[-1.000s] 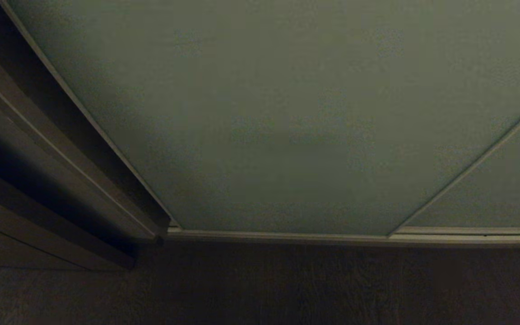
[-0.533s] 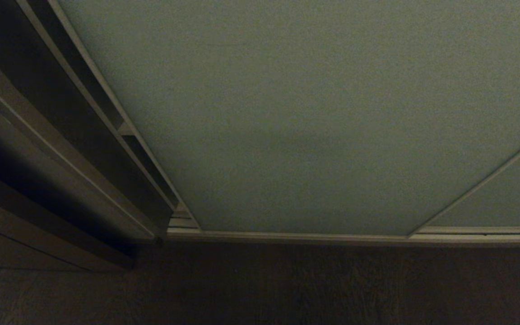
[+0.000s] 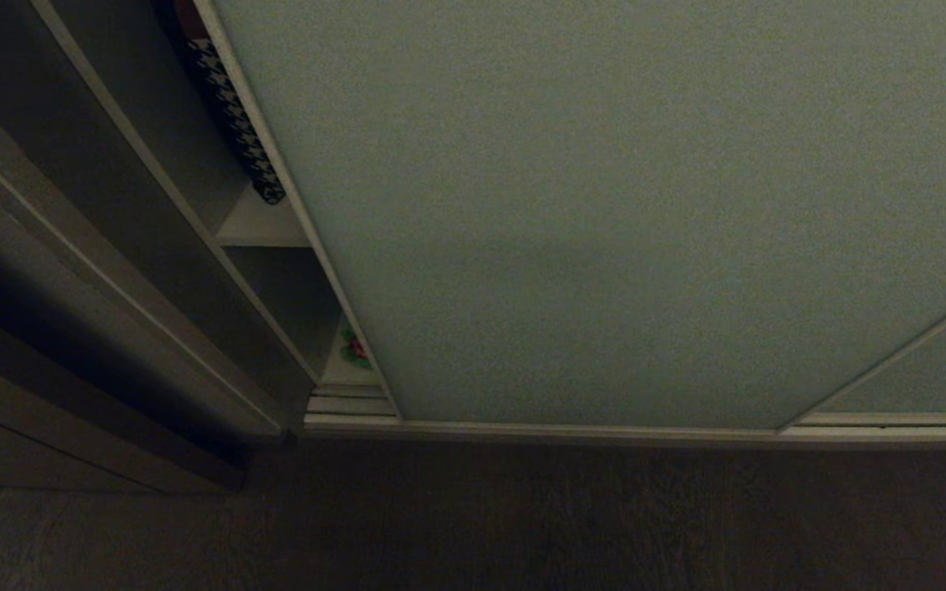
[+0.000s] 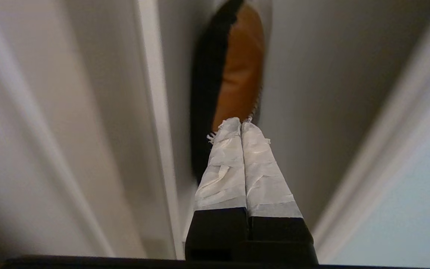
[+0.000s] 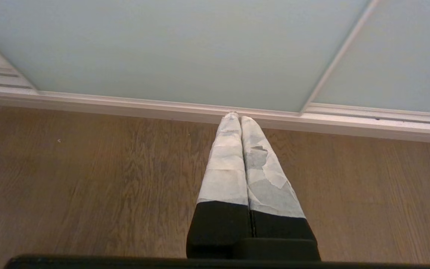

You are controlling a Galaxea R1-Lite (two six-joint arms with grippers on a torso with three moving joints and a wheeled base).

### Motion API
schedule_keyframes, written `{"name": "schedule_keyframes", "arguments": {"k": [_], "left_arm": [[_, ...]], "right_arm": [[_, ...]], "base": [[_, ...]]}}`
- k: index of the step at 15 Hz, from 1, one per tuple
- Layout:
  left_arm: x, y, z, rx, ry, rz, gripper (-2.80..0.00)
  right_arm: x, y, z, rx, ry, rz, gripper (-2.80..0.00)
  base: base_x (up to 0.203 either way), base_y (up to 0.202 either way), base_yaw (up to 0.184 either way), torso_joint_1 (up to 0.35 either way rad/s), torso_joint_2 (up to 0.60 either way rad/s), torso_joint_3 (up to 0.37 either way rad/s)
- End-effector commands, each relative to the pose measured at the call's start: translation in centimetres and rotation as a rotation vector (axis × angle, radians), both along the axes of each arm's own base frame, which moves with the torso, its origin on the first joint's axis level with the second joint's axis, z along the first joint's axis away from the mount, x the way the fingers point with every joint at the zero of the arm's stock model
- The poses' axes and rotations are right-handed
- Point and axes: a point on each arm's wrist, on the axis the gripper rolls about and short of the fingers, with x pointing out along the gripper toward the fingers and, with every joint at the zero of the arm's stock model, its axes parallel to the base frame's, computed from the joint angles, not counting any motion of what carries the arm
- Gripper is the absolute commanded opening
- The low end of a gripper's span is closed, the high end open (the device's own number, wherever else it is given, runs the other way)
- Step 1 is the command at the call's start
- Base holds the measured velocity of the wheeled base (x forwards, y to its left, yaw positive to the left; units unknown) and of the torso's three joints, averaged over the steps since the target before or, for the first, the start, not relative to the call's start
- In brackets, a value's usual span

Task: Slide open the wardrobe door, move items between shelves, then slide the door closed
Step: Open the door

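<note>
Head view: one door (image 3: 604, 213), pale grey-green, fills most of the frame, with a second panel (image 3: 925, 369) at the lower right. At the door's left edge a narrow gap shows two shelves: an upper shelf (image 3: 255, 226) with one houndstooth bag or cushion standing on it, and a bottom shelf (image 3: 342, 373) bearing one small green toy (image 3: 353, 350) with a red patch, probably the frog. Neither arm appears here, and no writing is readable.

Left wrist view: the left hand (image 4: 240, 123) is fully closed, its two taped fingers (image 4: 224, 168) pressed together and holding nothing. It points into the gap toward one blurred brown-and-black bag (image 4: 237, 74).

Right wrist view: the right hand (image 5: 236, 117) is also closed and empty, above the wooden floor (image 5: 88, 179) near the door's bottom track (image 5: 125, 106).
</note>
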Motion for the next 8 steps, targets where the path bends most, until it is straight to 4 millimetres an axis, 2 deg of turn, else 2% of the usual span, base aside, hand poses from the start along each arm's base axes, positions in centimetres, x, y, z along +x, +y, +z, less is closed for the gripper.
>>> {"name": "schedule_keyframes", "arguments": {"k": [1, 3, 5, 6, 8], "left_arm": [[4.1, 0.1, 0.2, -0.011, 0.069, -0.017, -2.8], [7.2, -0.2, 0.8, -0.031, 0.119, -0.049, -2.8], [10.1, -0.9, 0.5, -0.036, 0.17, -0.085, -2.8], [11.2, -1.7, -0.1, -0.029, 0.195, -0.114, -2.8], [11.9, -3.1, -0.6, -0.008, 0.213, -0.2, -2.8]], "right_arm": [[0.0, 0.0, 0.0, 0.0, -0.002, 0.002, -2.8], [0.0, 0.0, 0.0, 0.0, -0.002, 0.0, -2.8], [0.0, 0.0, 0.0, 0.0, -0.002, 0.0, -2.8], [0.0, 0.0, 0.0, 0.0, -0.002, 0.0, -2.8], [0.0, 0.0, 0.0, 0.0, -0.002, 0.001, -2.8]], "base": [[0.0, 0.0, 0.0, 0.0, 0.0, 0.0], [0.0, 0.0, 0.0, 0.0, 0.0, 0.0], [0.0, 0.0, 0.0, 0.0, 0.0, 0.0], [0.0, 0.0, 0.0, 0.0, 0.0, 0.0], [0.0, 0.0, 0.0, 0.0, 0.0, 0.0]]}}
